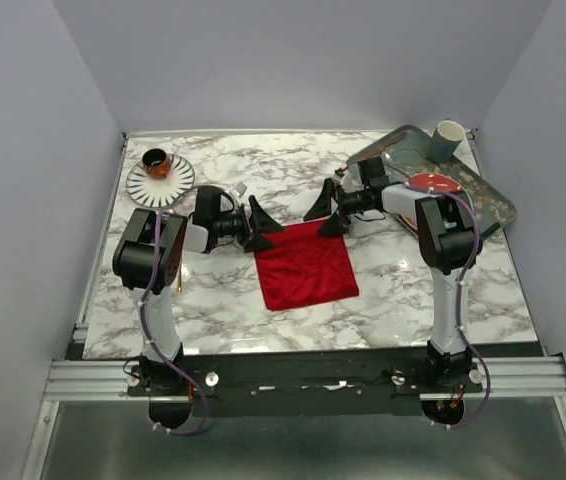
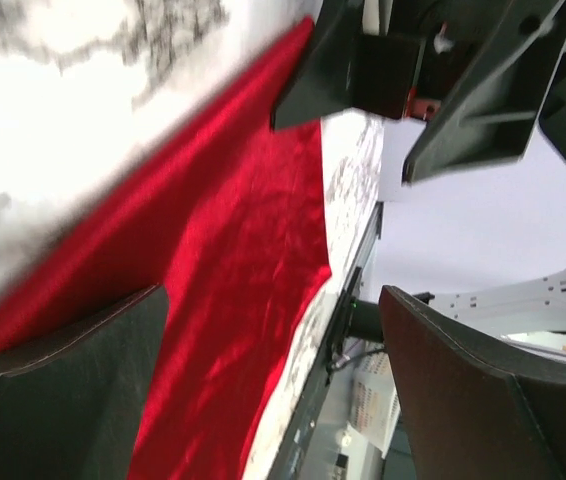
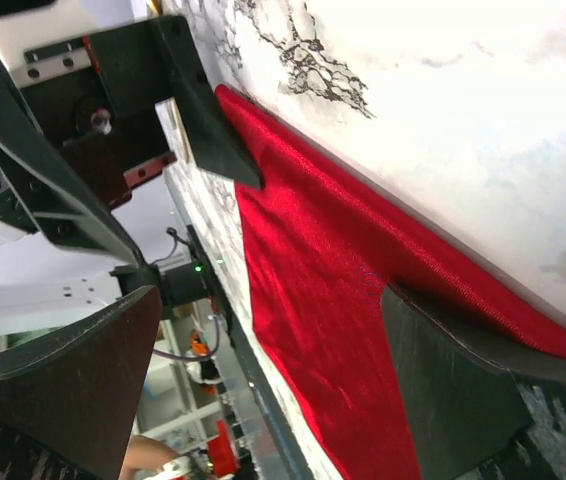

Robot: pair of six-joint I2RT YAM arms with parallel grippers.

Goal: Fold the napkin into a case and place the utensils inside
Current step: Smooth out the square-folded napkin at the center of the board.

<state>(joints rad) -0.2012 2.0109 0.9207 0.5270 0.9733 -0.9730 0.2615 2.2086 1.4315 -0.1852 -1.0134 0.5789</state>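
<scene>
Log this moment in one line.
napkin: lying flat | left claw: open, at far-left corner | right claw: open, at far-right corner

napkin | plain bright red cloth | flat, roughly square, lightly creased, slightly skewed | middle of marble table

White-and-black left arm is bent at the elbow, forearm angled inward to the right. Its black two-finger left gripper is held low, jaws spread wide, nothing betw. them. White-and-black right arm is folded likewise, forearm angled left. The black two-finger right gripper is also spread wide & empty. The 2 grippers are pointed at each other, near but apart.
</scene>
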